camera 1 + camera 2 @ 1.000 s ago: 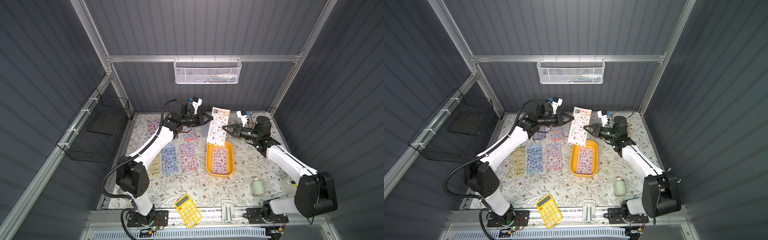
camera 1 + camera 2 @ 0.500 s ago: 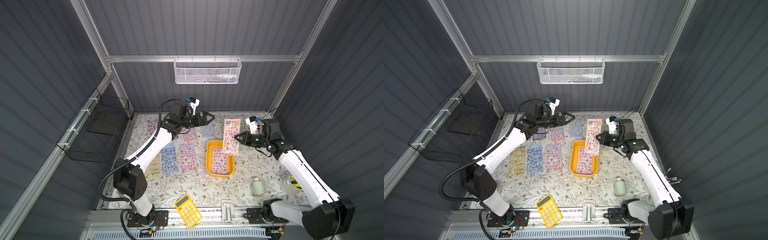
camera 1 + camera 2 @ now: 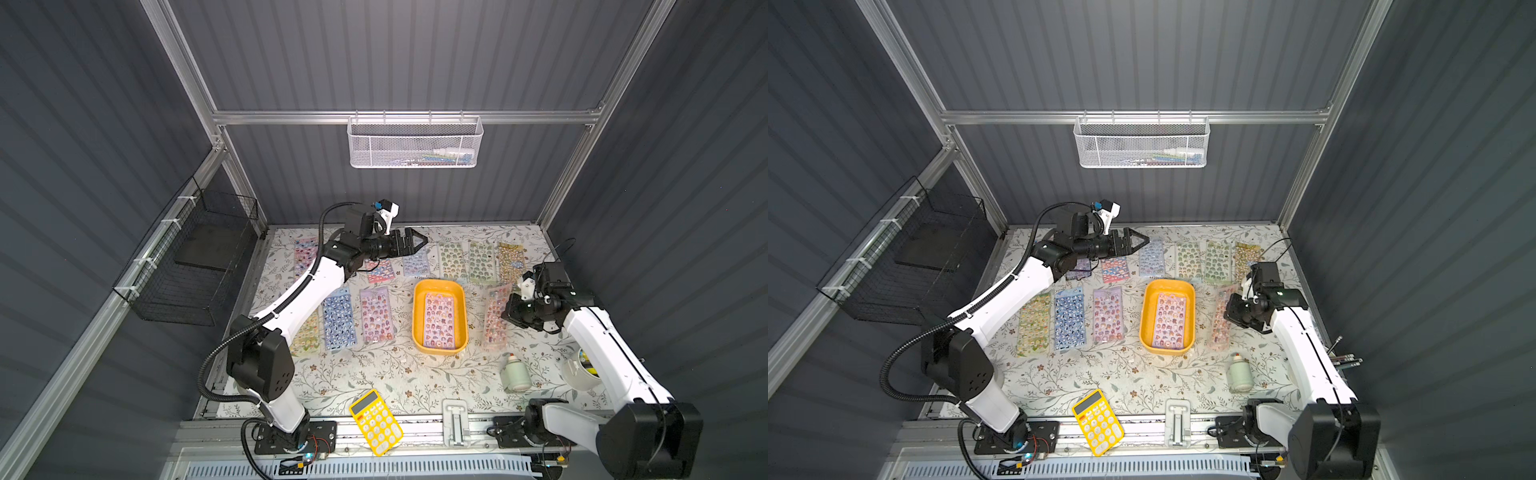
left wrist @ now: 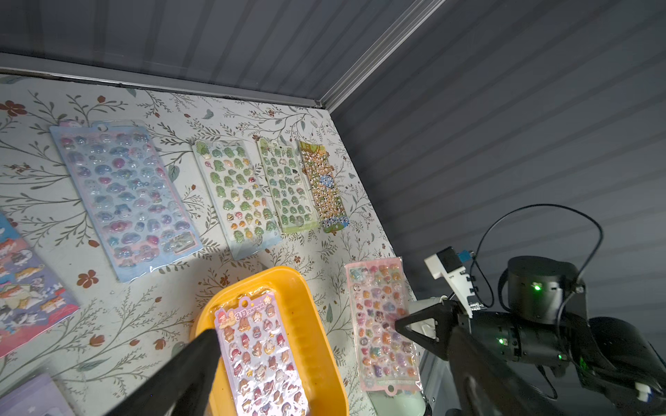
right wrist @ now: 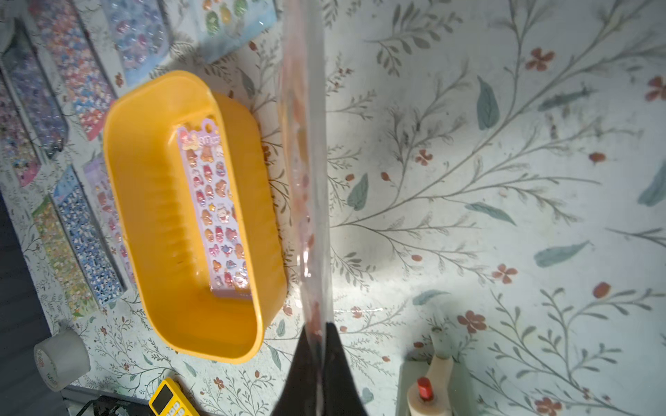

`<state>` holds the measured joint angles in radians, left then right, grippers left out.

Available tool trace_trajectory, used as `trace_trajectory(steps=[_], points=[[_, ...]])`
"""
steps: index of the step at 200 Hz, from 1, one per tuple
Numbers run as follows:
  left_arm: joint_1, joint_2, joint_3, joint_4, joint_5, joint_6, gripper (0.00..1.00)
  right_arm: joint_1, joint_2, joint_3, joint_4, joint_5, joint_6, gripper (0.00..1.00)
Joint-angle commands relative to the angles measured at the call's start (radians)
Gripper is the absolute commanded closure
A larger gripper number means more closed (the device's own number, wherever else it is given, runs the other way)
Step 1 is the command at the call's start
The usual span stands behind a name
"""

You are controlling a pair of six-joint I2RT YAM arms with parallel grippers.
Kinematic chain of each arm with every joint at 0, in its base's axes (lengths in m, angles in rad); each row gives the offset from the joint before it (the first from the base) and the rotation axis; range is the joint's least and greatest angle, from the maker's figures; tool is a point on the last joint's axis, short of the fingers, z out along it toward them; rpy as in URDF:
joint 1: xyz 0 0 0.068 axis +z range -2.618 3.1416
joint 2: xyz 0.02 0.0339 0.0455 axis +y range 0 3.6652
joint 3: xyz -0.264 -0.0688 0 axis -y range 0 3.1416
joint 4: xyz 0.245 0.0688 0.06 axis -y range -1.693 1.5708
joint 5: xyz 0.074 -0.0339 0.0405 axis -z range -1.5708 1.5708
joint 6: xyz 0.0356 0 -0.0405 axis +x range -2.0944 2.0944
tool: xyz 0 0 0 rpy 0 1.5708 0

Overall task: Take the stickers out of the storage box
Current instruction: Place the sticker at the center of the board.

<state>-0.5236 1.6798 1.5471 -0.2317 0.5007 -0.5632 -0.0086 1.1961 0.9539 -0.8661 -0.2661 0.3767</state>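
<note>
the stickers (image 4: pixel 126 194) are glossy, puffy sheets under clear film that catches glare. the storage box (image 5: pixel 151 216) is smooth mustard-yellow plastic with a soft sheen. the table cover (image 3: pixel 374 374) looks matt, printed with leaves and flowers. the frame rails (image 3: pixel 399 117) are brushed metal. the white basket (image 3: pixel 415 145) is painted metal mesh, the black basket (image 3: pixel 187 282) thin wire. the walls (image 3: pixel 415 62) look matt and ribbed.
</note>
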Motion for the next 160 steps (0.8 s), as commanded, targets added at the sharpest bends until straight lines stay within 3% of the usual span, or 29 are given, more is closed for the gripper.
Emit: trace_trajectory(steps=[1,51,126,160], points=[[0.006,0.004,-0.013,-0.004,0.011,0.025,0.0,-0.023,0.057,0.015,-0.043,0.055,-0.027,1.0],[0.007,0.013,-0.019,0.003,0.015,0.031,0.0,-0.032,0.171,0.073,-0.034,0.178,-0.073,0.98],[0.011,0.048,-0.002,0.005,0.037,0.034,0.0,-0.099,0.358,0.092,0.045,0.249,-0.071,1.0],[0.016,0.066,0.004,0.011,0.063,0.023,0.0,-0.121,0.468,0.151,0.034,0.356,-0.089,0.97]])
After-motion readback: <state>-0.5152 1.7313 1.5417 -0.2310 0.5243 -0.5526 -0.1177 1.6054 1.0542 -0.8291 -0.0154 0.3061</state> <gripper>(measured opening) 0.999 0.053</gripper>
